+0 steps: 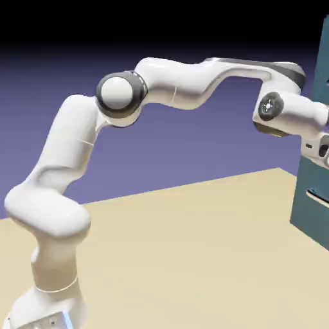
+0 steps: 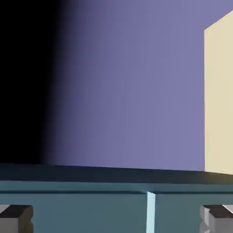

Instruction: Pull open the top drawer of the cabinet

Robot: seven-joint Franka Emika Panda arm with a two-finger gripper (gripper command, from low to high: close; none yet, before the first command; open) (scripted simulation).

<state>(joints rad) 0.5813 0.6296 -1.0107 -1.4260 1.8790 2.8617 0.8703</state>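
The dark teal cabinet (image 1: 311, 212) stands at the exterior view's right edge, mostly cut off by the frame. A narrow strip of its uppermost front, the top drawer (image 1: 326, 64), shows above my wrist. My hand (image 1: 319, 148) is right at the cabinet's front, with its fingers past the picture's edge. In the hand view my gripper (image 2: 117, 220) is open, its grey fingertips (image 2: 16, 218) far apart at the bottom corners. Between them lies a teal cabinet surface (image 2: 82, 209) crossed by one pale line (image 2: 150, 213). Nothing sits between the fingers. Only the tip of the top drawer's handle shows, at the exterior view's right edge.
A short pale-edged bar (image 1: 317, 195) sits on the lower teal panel below my hand. The beige table (image 1: 193, 244) stretches from the arm's base to the cabinet's foot and shows as a pale block (image 2: 219, 100) in the hand view.
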